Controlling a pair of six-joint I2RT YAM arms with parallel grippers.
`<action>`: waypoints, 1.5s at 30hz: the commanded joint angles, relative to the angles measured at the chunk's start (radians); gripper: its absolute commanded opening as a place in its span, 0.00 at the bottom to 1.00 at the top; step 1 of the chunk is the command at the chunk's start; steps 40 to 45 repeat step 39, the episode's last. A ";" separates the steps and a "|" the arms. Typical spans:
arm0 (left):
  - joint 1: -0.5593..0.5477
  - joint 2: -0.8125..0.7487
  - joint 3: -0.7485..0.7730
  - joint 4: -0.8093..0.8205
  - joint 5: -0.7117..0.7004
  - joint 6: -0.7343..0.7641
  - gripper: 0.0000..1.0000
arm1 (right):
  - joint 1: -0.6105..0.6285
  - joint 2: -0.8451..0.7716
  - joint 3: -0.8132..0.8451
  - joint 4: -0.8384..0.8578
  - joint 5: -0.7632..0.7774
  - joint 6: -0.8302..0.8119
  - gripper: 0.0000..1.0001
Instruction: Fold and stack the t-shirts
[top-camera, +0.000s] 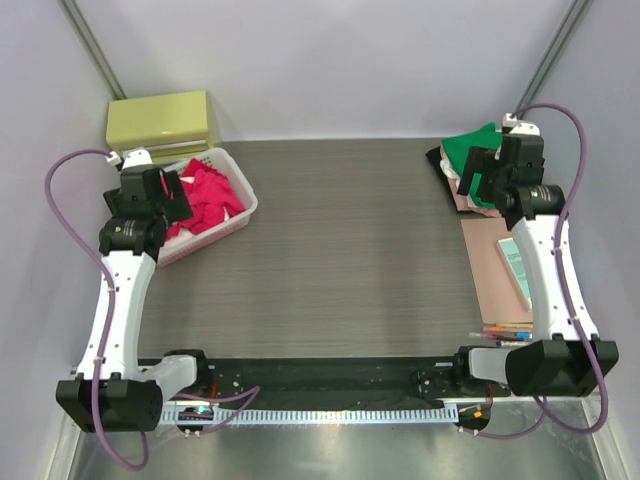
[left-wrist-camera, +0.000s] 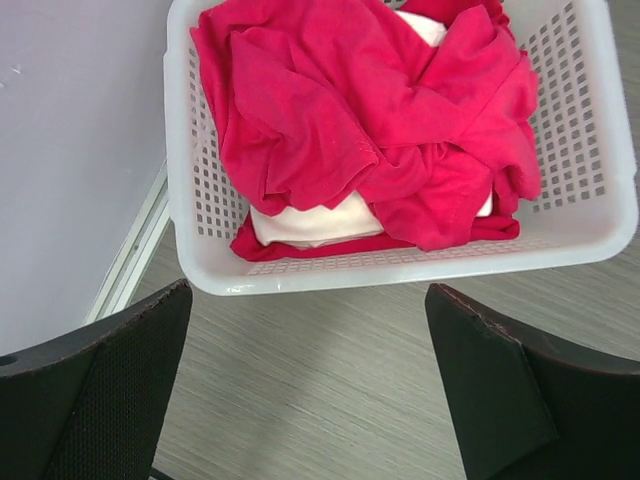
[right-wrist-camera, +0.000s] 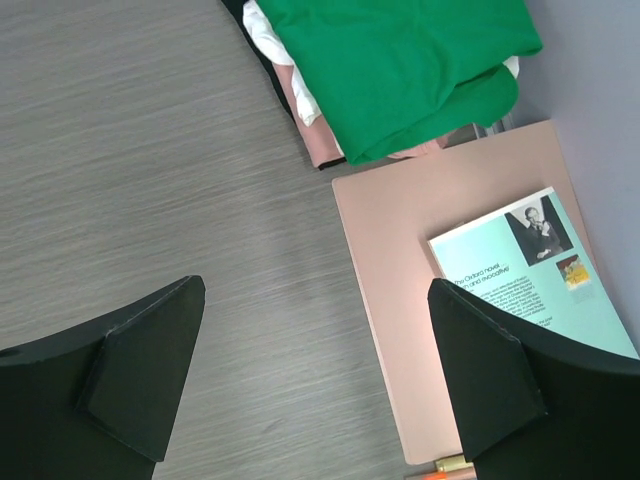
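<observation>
1. Since the crumpled red t-shirts (left-wrist-camera: 370, 130) lie unfolded in the basket (left-wrist-camera: 400, 270), the left hand (left-wrist-camera: 310, 390) hangs near its rim, wide and empty, probably to pick one.
2. The right hand (right-wrist-camera: 315, 370), also wide and empty, hovers beside the folded green t-shirt (right-wrist-camera: 400, 70) topping the stack at the bench (top-camera: 350, 250) corner.
3. The left wrist view shows a white t-shirt (left-wrist-camera: 310, 222) under the red.

Green t-shirt (right-wrist-camera: 400, 70) atop folded stack (right-wrist-camera: 300, 95)
</observation>
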 joint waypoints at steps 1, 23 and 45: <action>0.001 -0.092 -0.020 0.044 0.061 -0.009 1.00 | -0.003 -0.084 -0.046 0.127 0.022 0.029 1.00; -0.006 -0.021 0.018 0.010 -0.002 -0.052 1.00 | -0.002 -0.059 -0.038 0.077 0.269 0.096 0.94; -0.011 -0.153 -0.131 0.222 0.052 0.054 1.00 | -0.002 -0.174 -0.247 0.163 0.229 0.069 0.93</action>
